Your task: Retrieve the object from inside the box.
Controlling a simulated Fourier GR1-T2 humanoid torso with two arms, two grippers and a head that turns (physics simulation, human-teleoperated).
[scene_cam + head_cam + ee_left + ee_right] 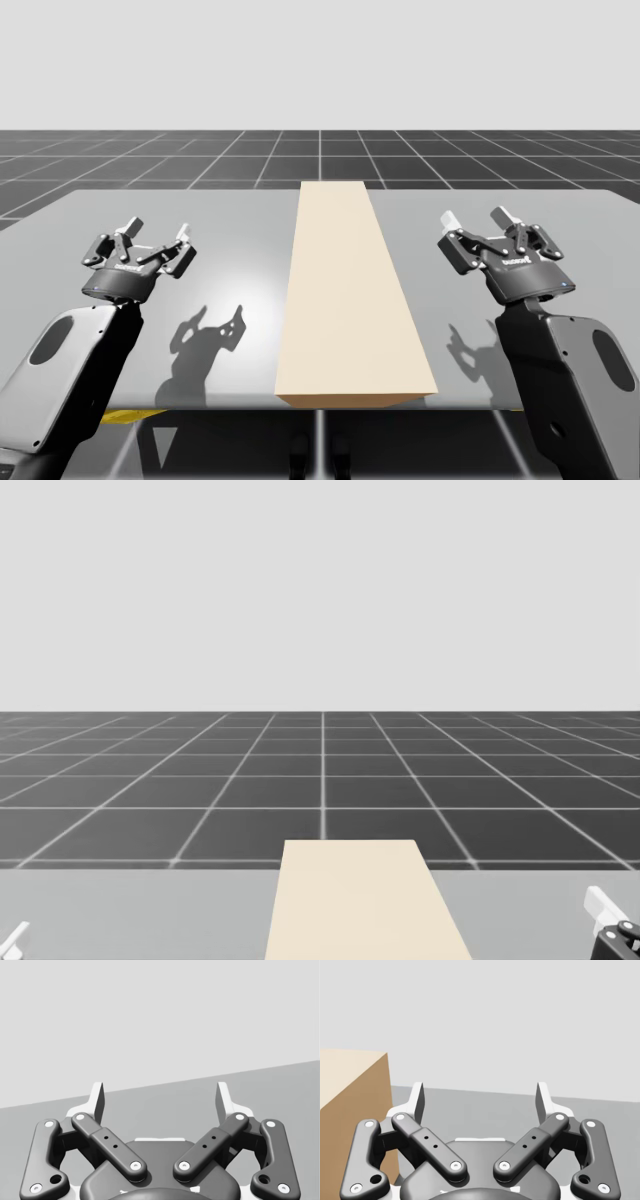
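Note:
A long tan closed box (345, 290) lies down the middle of the grey table (230, 270); its top (355, 900) reaches into the head view, and its side (355, 1105) stands beside my right gripper in the right wrist view. Whatever it holds is hidden. My left gripper (155, 236) hovers over the table to the box's left, open and empty (160, 1102). My right gripper (478, 222) hovers to the box's right, open and empty (480, 1102). White fingertips (600, 902) poke into the head view's lower corners.
The table's front edge (200, 405) runs beneath my arms. A dark tiled floor (320, 155) lies beyond the far edge. Bare grey tabletop spreads on both sides of the box.

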